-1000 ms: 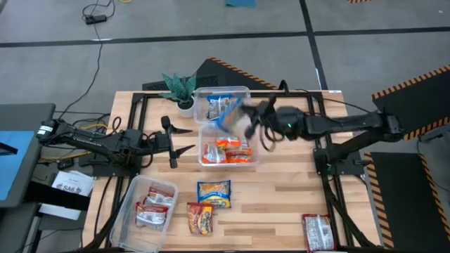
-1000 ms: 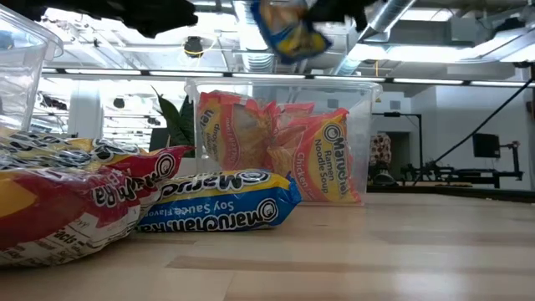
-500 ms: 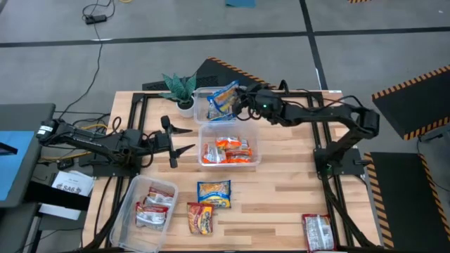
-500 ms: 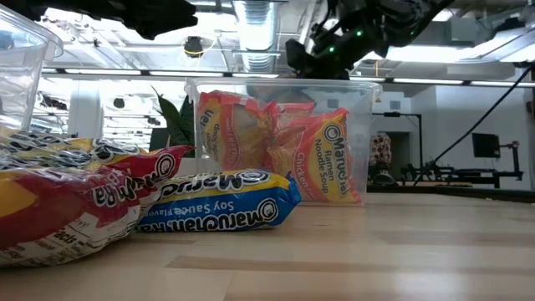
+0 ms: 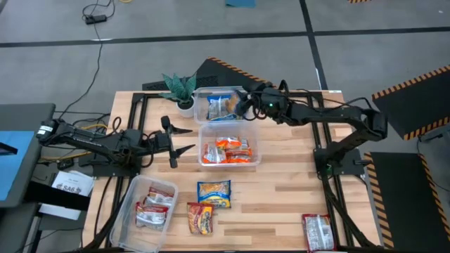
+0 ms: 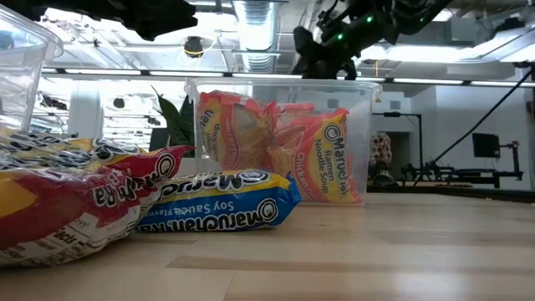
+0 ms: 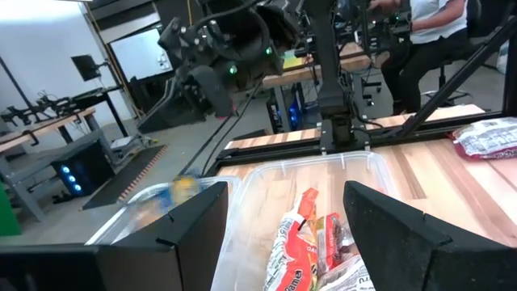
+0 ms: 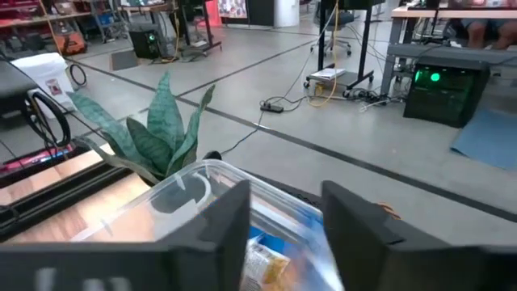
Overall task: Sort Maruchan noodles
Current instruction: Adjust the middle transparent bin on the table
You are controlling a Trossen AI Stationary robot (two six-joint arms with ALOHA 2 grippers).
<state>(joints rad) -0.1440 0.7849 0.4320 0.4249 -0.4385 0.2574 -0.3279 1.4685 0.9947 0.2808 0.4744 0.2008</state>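
Observation:
Three clear tubs stand on the table. The far tub [image 5: 223,93] holds blue-and-yellow Maruchan noodles [image 5: 221,107], which also show as a blue packet [image 8: 271,250]. The middle tub [image 5: 228,166] holds orange packets [image 5: 227,150]. The near-left tub [image 5: 133,200] holds red-and-silver ones [image 5: 153,208]. Loose packets lie on the wood: blue-and-yellow [image 5: 213,193], red [image 5: 200,218] and red-and-silver [image 5: 318,232]. My right gripper [image 8: 287,234] hangs open over the far tub's right rim, touching nothing. My left gripper [image 5: 172,140] waits open left of the middle tub.
A potted plant [image 5: 179,88] stands just left of the far tub. Black frame rails [image 5: 330,169] run along the table's left, far and right sides. Bare wood [image 5: 288,190] lies between the middle tub and the right rail. A person [image 7: 436,24] sits beyond the table.
My right gripper has carried a blue-and-yellow packet toward the table's far edge, over the far tub, and has opened. The packet has dropped out of the fingers and lies in that tub.

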